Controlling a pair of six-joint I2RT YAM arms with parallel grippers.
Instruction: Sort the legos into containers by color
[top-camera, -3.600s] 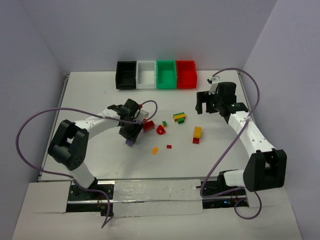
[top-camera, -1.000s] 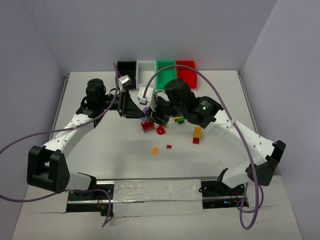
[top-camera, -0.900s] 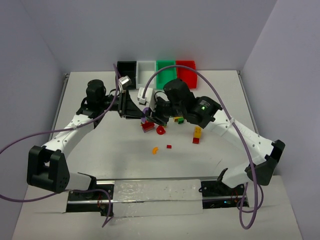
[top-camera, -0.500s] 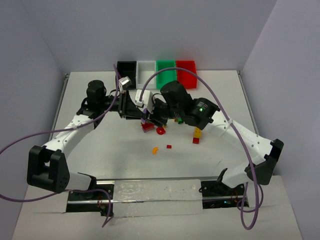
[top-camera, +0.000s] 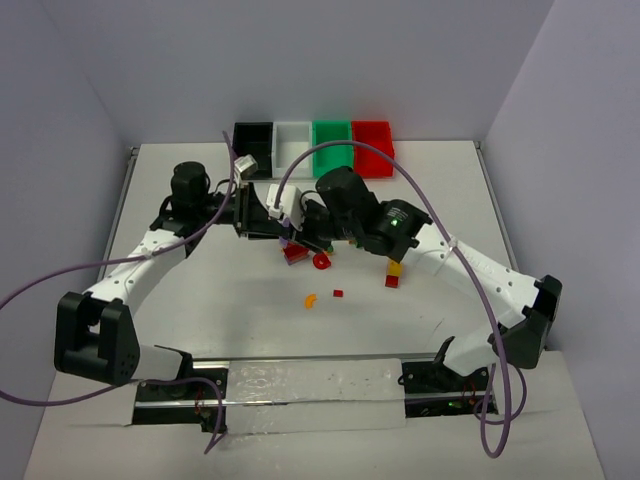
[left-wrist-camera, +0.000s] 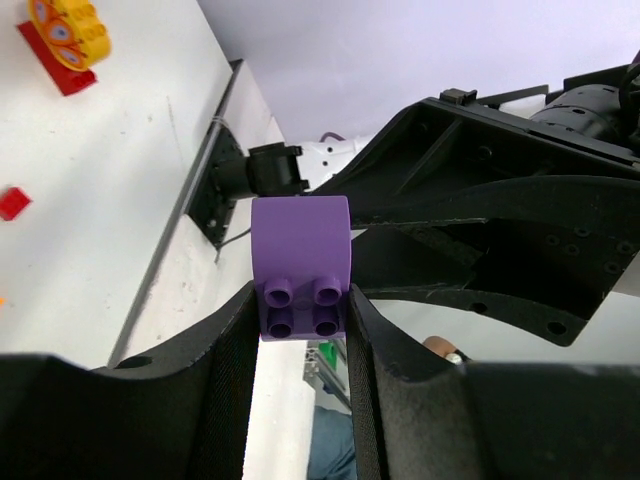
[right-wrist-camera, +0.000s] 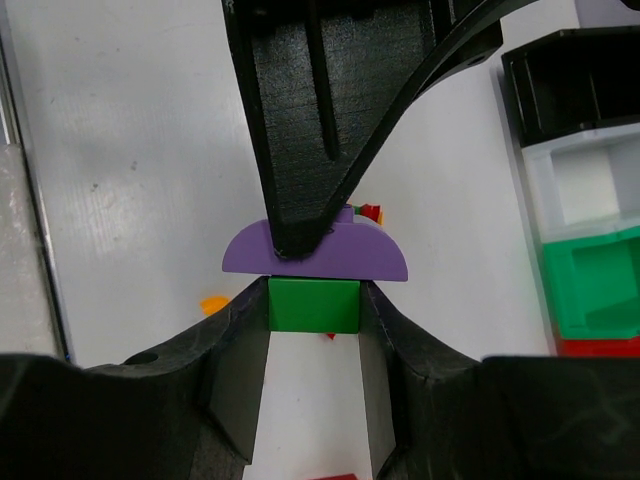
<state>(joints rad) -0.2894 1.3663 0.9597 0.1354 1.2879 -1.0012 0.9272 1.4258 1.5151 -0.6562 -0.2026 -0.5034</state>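
Observation:
Above the middle of the table my two grippers meet on one small stack. My left gripper (left-wrist-camera: 300, 330) is shut on a purple curved lego (left-wrist-camera: 300, 262), studs facing its camera. My right gripper (right-wrist-camera: 314, 320) is shut on a green brick (right-wrist-camera: 314, 304) that sits against the purple piece (right-wrist-camera: 375, 258). In the top view the stack (top-camera: 288, 236) is barely visible between the left gripper (top-camera: 272, 224) and the right gripper (top-camera: 303, 232). The black (top-camera: 253, 150), white (top-camera: 294, 148), green (top-camera: 334, 150) and red (top-camera: 372, 146) containers stand in a row at the far edge.
Loose legos lie under and near the grippers: a red brick (top-camera: 295, 254), a red round piece (top-camera: 322, 261), an orange curved piece (top-camera: 311, 299), a tiny red piece (top-camera: 338, 293) and a yellow-and-red stack (top-camera: 393, 272). The right arm hides the table behind it.
The right arm has edged left toward the left gripper with its jaws round the green brick. The left arm and the purple piece have risen well above the table and turned.

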